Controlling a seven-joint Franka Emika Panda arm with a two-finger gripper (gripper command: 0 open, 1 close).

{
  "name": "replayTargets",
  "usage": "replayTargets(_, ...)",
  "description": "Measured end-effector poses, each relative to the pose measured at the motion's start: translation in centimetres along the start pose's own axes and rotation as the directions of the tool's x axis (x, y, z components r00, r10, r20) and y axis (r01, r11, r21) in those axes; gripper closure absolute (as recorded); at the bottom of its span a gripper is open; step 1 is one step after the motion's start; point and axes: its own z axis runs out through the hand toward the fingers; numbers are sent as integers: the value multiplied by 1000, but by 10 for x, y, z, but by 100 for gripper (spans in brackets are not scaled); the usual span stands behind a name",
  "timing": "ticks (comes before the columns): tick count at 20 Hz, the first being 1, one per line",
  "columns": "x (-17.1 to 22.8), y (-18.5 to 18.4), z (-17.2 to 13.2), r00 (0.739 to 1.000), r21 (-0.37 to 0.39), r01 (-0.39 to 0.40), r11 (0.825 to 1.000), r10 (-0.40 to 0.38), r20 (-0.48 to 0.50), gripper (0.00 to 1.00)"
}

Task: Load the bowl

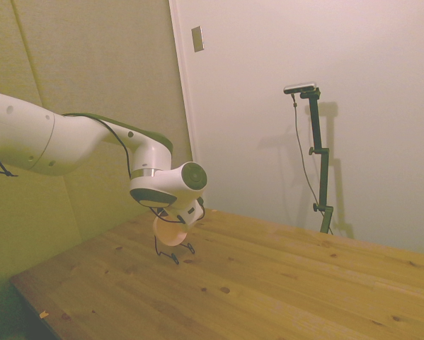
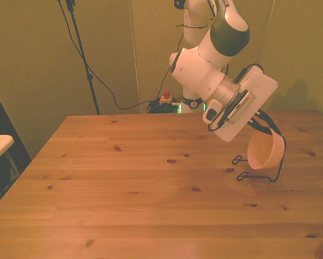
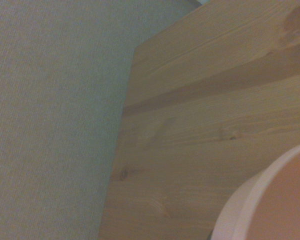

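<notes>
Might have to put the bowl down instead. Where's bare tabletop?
Nearly all the table is bare: the whole span toward the front view's left and the near edge. The only crowded spot is by the front view's right, where the gripper holds the bowl tilted at the wire rack.

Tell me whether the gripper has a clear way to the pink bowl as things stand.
Yes. The gripper already holds the bowl, tilted at the thin wire rack. Nothing else on the table lies between them.
</notes>
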Motion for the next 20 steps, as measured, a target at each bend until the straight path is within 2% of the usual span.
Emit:
replayTargets(11,8,16,8,1000,13,-24,1000,24,0,100)
replayTargets(12,8,16,9,1000,13,-26,1000,26,-1,0)
replayTargets(20,10,18,11,999,21,-33,999,33,1,0)
